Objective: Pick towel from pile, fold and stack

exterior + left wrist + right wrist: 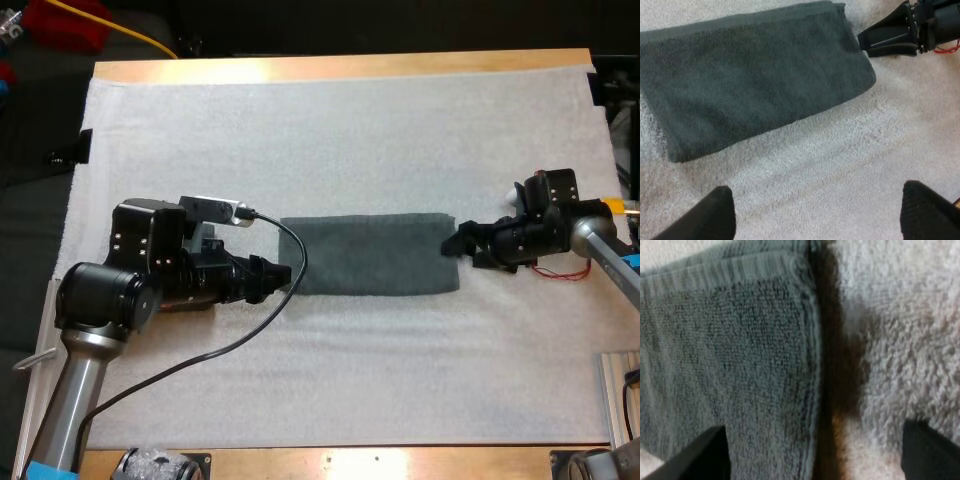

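The left claw [284, 276] is released: in its own wrist view its two black fingers [715, 215] stand wide apart, with bare white mat [840, 165] between them and no cloth in reach. Ahead of it lies the towel [370, 255], dark grey-green and folded into a long flat strip on the mat. A band of mat separates the strip's near long edge from the fingertips.

The right claw [452, 243] is at the strip's opposite short end, facing the left claw along the towel's length. It is released too. Its fingers are well apart, one finger [710, 452] over the cloth and the other over the mat, so the towel's hemmed edge runs between them. Neither claw grips anything. From the left wrist view, the right claw sits just beside the towel's far corner, pointing at it.

I cannot tell whether the right claw's finger over the cloth presses on it or hangs just above. How many layers the strip has cannot be made out. Each wrist view cuts its claw's fingers off just behind the tips. A dark shadow lies along the towel's edge between the right claw's fingers. The mat covers most of the wooden table [340, 68]
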